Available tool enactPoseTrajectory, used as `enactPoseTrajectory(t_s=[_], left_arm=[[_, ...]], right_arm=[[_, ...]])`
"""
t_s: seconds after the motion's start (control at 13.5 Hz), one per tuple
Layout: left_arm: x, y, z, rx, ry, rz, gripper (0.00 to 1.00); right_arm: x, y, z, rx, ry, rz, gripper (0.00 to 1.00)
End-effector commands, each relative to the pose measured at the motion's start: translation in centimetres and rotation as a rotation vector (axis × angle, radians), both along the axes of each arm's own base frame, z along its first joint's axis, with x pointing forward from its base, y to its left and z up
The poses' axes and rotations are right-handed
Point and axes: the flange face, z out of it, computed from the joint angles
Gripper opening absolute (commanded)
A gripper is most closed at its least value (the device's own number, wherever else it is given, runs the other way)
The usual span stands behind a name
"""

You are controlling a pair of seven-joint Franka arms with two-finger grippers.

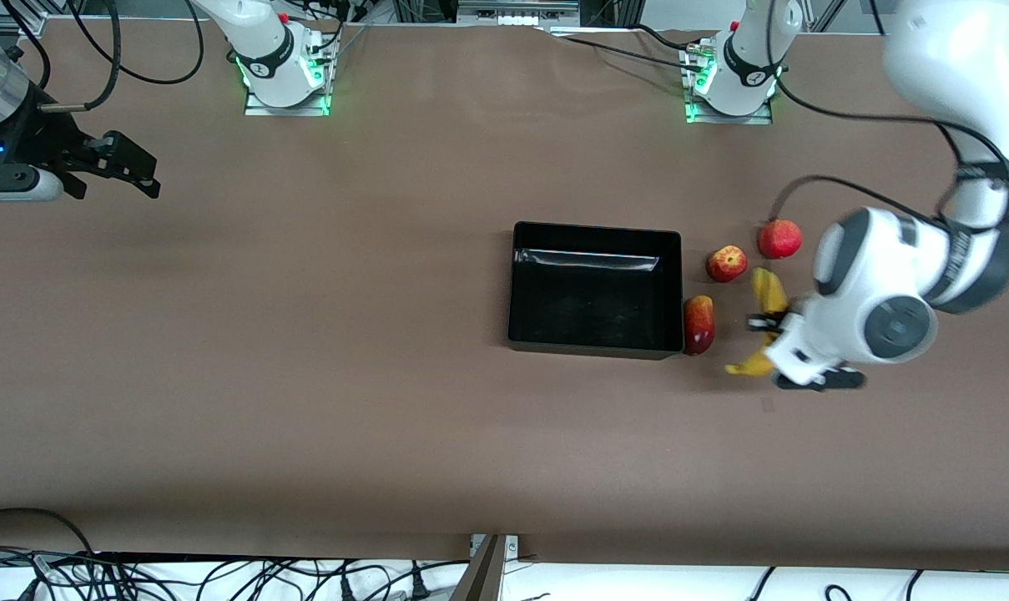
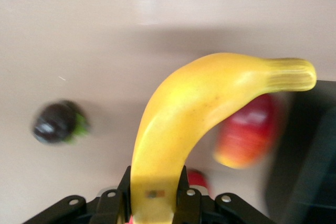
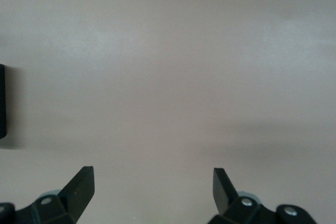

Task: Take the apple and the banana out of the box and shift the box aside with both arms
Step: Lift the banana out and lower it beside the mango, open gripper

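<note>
Banana [image 2: 210, 103] | clamped in left hand [image 1: 767, 327] above bench [image 1: 304, 376] beside empty box [image 1: 592, 288], apple [image 1: 726, 264] near | light, smooth, bruisable: mid-body pinch suits | right hand [image 3: 152, 184] waits open, well apart.

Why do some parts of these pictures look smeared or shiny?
Front view: a bright streak of glare lies on the glossy box wall. Left wrist view: the banana in the left claw is fairly sharp, the red fruit beside it blurred. Right wrist view: soft shadow bands cross the table.
</note>
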Motion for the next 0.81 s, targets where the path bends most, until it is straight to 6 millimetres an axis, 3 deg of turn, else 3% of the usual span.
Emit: enactPoseTrajectory(t_s=[0.0, 0.15, 0.22, 0.3, 0.44, 0.52, 0.74], left_arm=[[-1.2, 3.6, -5.6, -0.03, -0.021, -0.113, 0.06], [-2.7, 3.6, -8.4, -0.049, -0.04, -0.123, 0.11], [-3.0, 4.0, -9.2, -0.056, -0.053, -0.116, 0.37], [-3.0, 4.1, -9.5, -0.058, -0.063, -0.121, 0.99], [-2.7, 4.4, -8.3, -0.036, -0.074, -0.132, 1.0], [-2.4, 4.2, -6.3, -0.028, -0.086, -0.136, 1.0], [-0.6, 2.8, 3.1, 0.005, -0.163, -0.145, 1.0]], right_arm=[[0.2, 0.1, 0.3, 0.019, -0.005, -0.015, 1.0], [0.1, 0.1, 0.4, 0.019, -0.005, -0.015, 1.0], [0.1, 0.1, 0.3, 0.019, -0.004, -0.015, 1.0], [0.1, 0.1, 0.4, 0.019, -0.007, -0.015, 1.0], [0.2, 0.2, 0.4, 0.021, -0.01, -0.015, 1.0], [0.2, 0.2, 0.5, 0.021, -0.013, -0.015, 1.0], [0.3, 0.2, 0.5, 0.024, -0.02, -0.015, 1.0]])
